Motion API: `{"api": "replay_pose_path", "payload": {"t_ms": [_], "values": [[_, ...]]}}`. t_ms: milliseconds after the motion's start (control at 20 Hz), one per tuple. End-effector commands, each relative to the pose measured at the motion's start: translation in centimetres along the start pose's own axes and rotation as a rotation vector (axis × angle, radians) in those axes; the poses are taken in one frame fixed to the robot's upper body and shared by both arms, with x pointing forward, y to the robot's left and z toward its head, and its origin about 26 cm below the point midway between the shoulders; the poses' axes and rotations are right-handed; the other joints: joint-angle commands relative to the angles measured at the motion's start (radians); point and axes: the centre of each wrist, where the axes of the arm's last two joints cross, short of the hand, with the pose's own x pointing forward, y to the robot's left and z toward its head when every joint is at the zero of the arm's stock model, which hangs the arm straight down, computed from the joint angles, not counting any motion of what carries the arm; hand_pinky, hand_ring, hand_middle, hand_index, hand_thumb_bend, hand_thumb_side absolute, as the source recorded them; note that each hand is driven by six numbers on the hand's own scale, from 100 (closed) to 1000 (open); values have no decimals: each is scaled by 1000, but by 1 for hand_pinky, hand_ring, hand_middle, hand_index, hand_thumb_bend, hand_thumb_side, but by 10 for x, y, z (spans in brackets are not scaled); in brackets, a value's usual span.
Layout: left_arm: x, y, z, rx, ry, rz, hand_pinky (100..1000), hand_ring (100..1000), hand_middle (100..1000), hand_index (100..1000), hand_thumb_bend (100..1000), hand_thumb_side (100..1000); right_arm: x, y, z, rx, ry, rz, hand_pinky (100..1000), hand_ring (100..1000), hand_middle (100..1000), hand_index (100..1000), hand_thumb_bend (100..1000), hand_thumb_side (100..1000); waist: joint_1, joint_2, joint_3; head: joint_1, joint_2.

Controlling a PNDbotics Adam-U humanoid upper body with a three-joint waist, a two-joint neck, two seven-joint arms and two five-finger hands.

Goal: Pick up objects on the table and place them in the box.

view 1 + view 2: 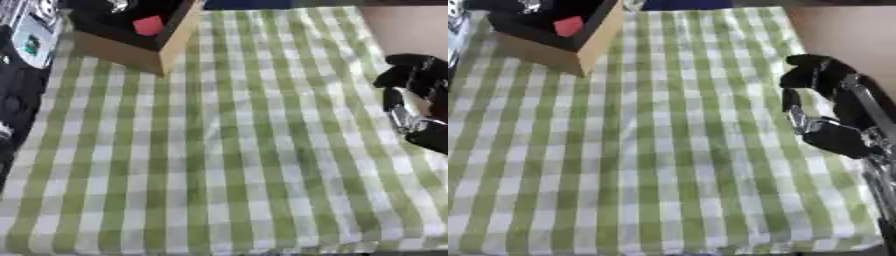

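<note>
While the green-and-white checked cloth [236,150] shows no loose object, a small red square block [149,25] lies inside the tan cardboard box with dark interior [179,37] at the far left corner. Right hand [820,75] hangs above the cloth's right edge, black fingers curled, nothing visibly held. Left hand partly in view by the box. Judgement: task looks near done; confirm the cloth holds nothing more before any further reach, and keep clear of the box wall.
</note>
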Motion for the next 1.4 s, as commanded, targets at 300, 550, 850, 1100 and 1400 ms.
{"api": "replay_pose_path", "payload": {"t_ms": [300,550,850,1100,1400], "values": [[0,12,36,115,-141,130,702,631,614,756,683,390,5,-6,-2,-33,-24,19,787,698,629,839,100,202,-8,-13,13,45,5],[10,3,61,98,-152,242,695,627,610,752,670,389,6,-6,-1,-50,-30,23,787,697,628,839,100,196,-11,-12,22,66,-2],[25,1,87,43,-149,363,695,629,613,754,660,394,7,-6,0,-62,-32,23,787,697,628,839,100,198,-13,-8,26,51,-7],[35,9,102,-7,-159,447,695,630,615,755,659,400,8,-6,-1,-71,-37,28,788,698,628,838,100,195,-13,-6,27,32,-20],[36,5,109,-68,-183,512,695,631,617,759,654,411,9,-7,-1,-76,-39,29,788,698,628,839,100,195,-12,-4,27,11,-31]]}}
